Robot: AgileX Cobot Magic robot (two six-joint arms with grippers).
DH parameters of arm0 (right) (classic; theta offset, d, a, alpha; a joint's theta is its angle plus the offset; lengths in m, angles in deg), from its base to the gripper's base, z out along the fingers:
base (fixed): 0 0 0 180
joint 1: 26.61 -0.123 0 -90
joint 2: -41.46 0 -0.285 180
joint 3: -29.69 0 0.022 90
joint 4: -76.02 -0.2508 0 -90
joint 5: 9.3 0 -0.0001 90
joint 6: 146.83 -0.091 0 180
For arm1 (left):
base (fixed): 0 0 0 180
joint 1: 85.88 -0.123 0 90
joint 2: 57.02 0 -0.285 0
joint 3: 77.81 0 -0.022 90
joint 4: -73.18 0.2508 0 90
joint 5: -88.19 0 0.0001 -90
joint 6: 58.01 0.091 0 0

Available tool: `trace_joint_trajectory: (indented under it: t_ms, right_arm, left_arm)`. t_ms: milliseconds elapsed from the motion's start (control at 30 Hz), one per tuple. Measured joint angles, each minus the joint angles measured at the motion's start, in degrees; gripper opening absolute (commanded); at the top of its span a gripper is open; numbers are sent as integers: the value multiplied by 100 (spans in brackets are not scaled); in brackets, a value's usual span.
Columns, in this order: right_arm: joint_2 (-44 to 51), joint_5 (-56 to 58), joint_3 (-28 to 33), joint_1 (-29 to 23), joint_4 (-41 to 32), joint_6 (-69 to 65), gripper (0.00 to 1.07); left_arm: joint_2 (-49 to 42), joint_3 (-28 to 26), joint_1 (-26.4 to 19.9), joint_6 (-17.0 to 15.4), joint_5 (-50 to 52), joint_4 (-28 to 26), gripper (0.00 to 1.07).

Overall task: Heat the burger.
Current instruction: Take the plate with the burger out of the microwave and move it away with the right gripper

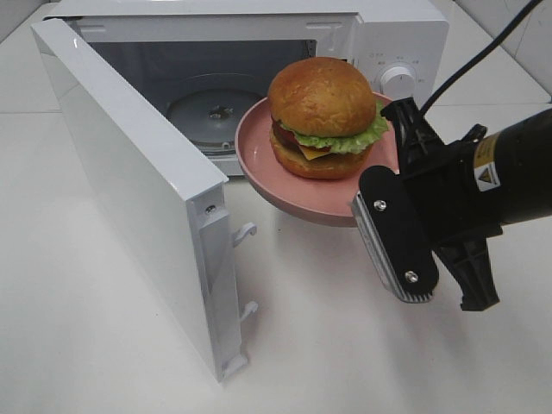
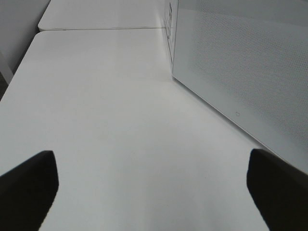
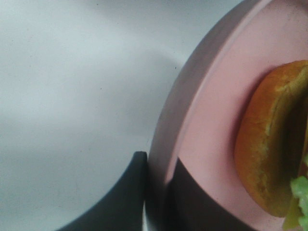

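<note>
I see the burger (image 1: 323, 116) sitting on a pink plate (image 1: 285, 185), and the plate is up in the air, just in front of the open mouth of the white microwave (image 1: 379, 34). The burger has a shiny brown bun on top, green lettuce, yellow cheese and a dark patty. My right gripper (image 3: 156, 192) holds the plate by its rim on the side away from the microwave. In the right wrist view its two dark fingers (image 3: 122, 197) are close together with the pink rim squeezed between them, one finger under the plate and one on top. The burger's bottom bun (image 3: 269, 144) shows right beside them on the plate. The microwave door (image 1: 138, 198) is swung wide open toward me on the left, and I can see its two little white hooks (image 1: 246, 231) sticking out near the edge. Inside the microwave there is a round glass tray (image 1: 211, 112) lying flat. A white knob (image 1: 398, 82) sits on the front panel, just behind the plate. My left gripper (image 2: 154, 185) is low over the bare white tabletop (image 2: 110, 125), next to the dotted white outer face of the open microwave door. Its fingers (image 2: 29, 185) are spread wide apart and nothing is between them.
</note>
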Motion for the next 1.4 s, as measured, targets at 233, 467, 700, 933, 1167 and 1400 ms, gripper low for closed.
trace_joint_trajectory:
  t_ms: [233, 467, 700, 933, 1167, 1400]
  right_arm:
    - [733, 395, 487, 0, -6, -17, 0]
    - [1427, 854, 779, 0, -29, -178, 0]
    - [1971, 1157, 985, 0, -46, -321, 0]
    - [2681, 1765, 1077, 0, 126, -819, 0]
    - [3088, 2257, 1077, 0, 407, -1369, 0]
    - [3300, 2693, 1077, 0, 842, -2280, 0]
  left_arm:
    - [0, 0, 0, 0, 0, 0, 101]
    - [0, 0, 0, 0, 0, 0, 101]
    - [0, 0, 0, 0, 0, 0, 101]
    - [0, 0, 0, 0, 0, 0, 101]
    - [0, 0, 0, 0, 0, 0, 101]
    - [0, 0, 0, 0, 0, 0, 101]
